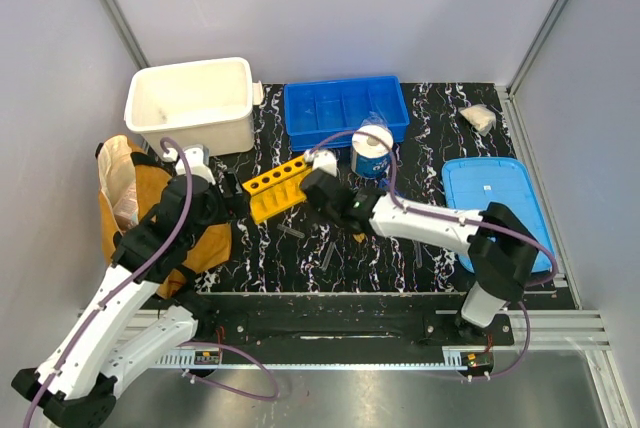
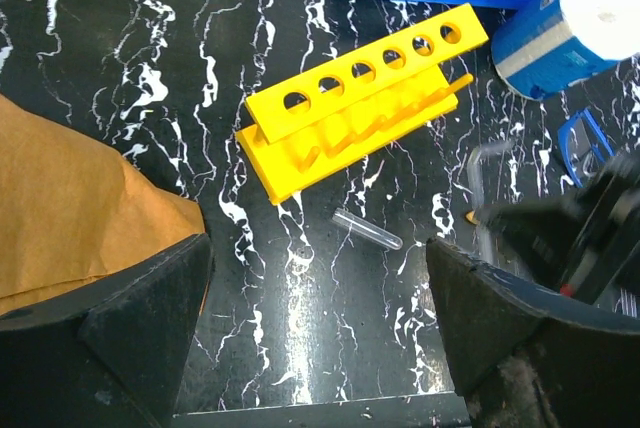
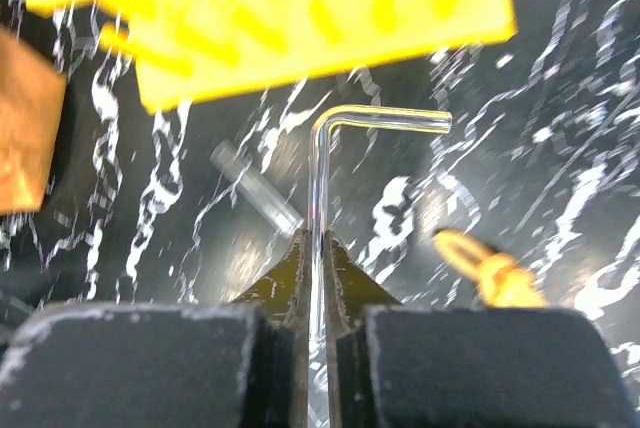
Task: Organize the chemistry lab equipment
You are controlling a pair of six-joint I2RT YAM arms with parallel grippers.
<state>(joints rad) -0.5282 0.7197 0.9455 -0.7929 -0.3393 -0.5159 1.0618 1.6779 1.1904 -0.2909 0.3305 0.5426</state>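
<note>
The yellow test-tube rack stands upright on the black marbled table. My right gripper is shut on a clear bent glass tube, held just right of the rack and above the table. A short clear test tube lies loose below the rack. A small yellow piece rests to the right of it. My left gripper hangs open above bare table near that tube, with nothing between its fingers. Blue-rimmed goggles show partly behind the right arm.
A white bin and a blue divided tray stand at the back. The blue-wrapped paper roll is beside the rack. A blue lid lies at the right and the tan bag at the left. Another thin tube lies near the front.
</note>
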